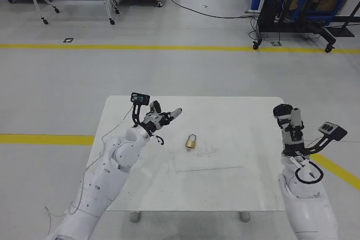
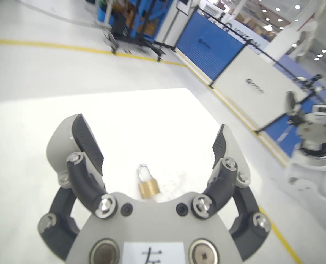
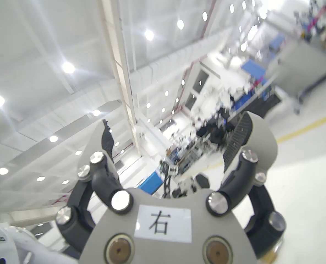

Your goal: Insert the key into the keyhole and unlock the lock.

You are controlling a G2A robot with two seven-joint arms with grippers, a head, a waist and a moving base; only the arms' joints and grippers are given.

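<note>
Padlock [image 1: 191, 141], brass: is lying flat on the white table [image 1: 240, 186]. Left gripper [image 2: 150, 123]: is hovering near the padlock, to its left, fingers spread wide, gripping nothing. Right gripper [image 3: 176, 119]: is hanging well apart from the padlock, to its right, fingers spread, empty.

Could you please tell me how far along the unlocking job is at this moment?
Done: nothing visible; the padlock lies on the table, shackle apparently shut. In hand: nothing; the left gripper hangs open short of the padlock, the right gripper is open, pointing up by the table's edge. Left: fetching the key, which I cannot make out, inserting, turning.
</note>
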